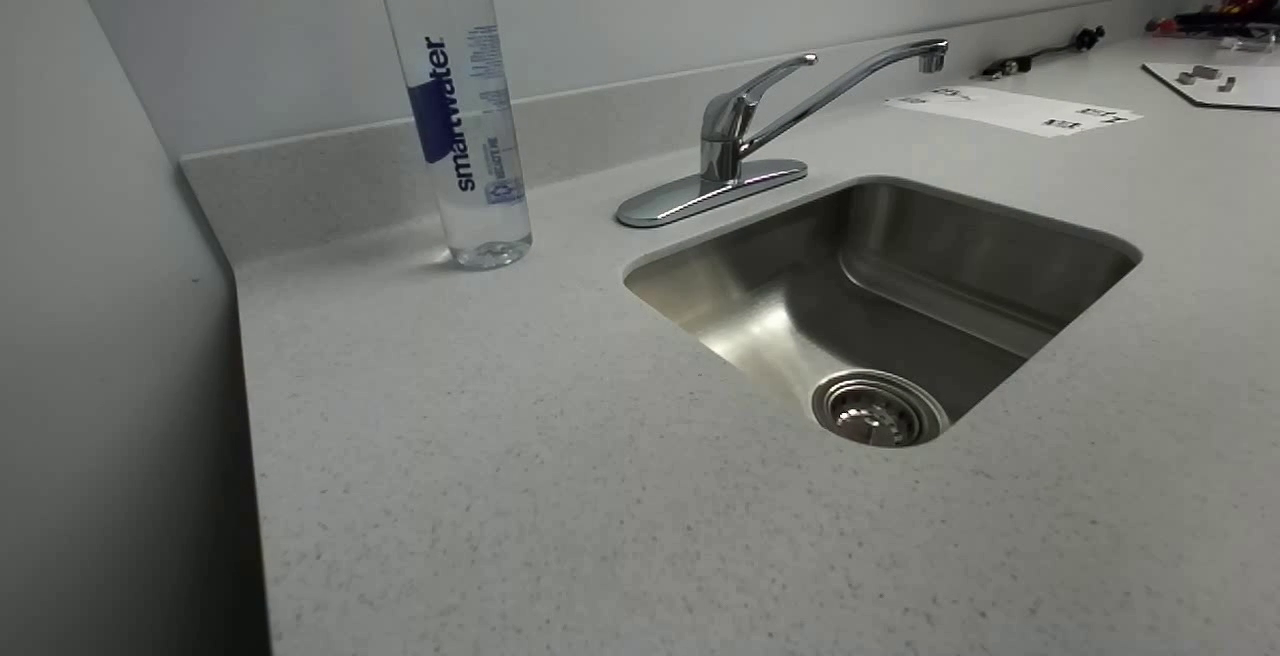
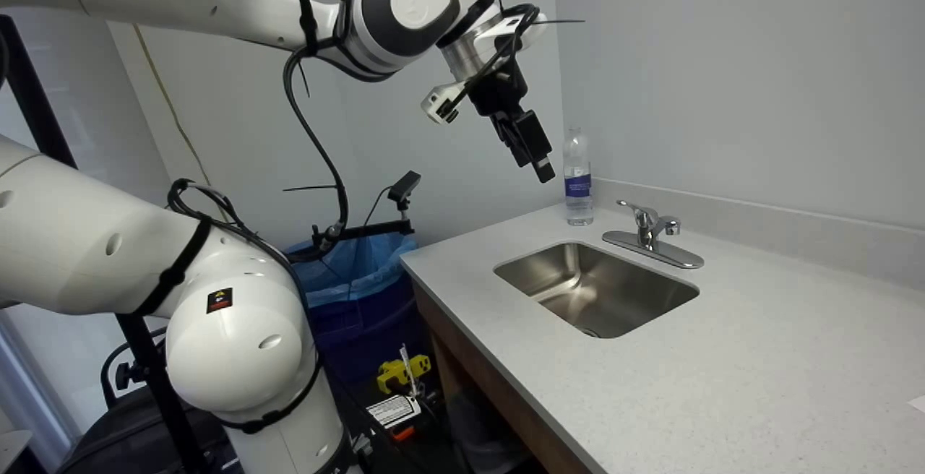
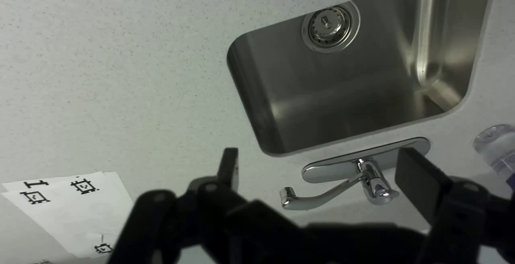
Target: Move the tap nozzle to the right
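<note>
Above the table [image 2: 759, 365], the claw [image 3: 319, 161] stands with jaws apart, gripping nothing, presumably for clearance around the tap nozzle [image 3: 318, 201] on the far side of the sink [image 3: 342, 95].

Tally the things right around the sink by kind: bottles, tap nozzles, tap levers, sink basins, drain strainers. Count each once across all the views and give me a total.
Clear plastic, blue-labelled bottle: 1
Long, slim, shiny chrome tap nozzle: 1
Short, shiny chrome tap lever: 1
Rounded-corner, brushed steel sink basin: 1
Round metal drain strainer: 1
Total: 5
</note>
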`<state>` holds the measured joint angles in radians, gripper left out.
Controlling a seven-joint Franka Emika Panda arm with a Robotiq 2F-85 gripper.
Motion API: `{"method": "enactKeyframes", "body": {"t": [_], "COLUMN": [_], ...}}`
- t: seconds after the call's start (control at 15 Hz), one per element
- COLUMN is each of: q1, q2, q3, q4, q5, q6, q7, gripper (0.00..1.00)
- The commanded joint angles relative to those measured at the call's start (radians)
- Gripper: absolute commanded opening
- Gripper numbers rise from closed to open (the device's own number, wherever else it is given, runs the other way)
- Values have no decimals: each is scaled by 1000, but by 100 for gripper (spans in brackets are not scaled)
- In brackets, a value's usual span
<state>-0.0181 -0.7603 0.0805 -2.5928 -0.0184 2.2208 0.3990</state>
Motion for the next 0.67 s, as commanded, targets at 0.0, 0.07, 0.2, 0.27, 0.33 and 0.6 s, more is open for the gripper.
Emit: {"method": "enactKeyframes", "body": {"t": [0.0,0.07,0.2,0.27,0.33,0.6], "q1": [-21,-21,-22,-22,-22,-22], "q2": [-4,-6,-8,-9,-10,-12], "q3": [18,18,18,18,19,19], "q4": [-1,-3,-3,-3,-3,-4], "q5": [18,18,18,18,18,18], "q6": [-1,-1,-1,-1,-1,-1], "q7": [-14,-14,-14,-14,-14,-14], "gripper": [100,100,100,100,100,100]}}
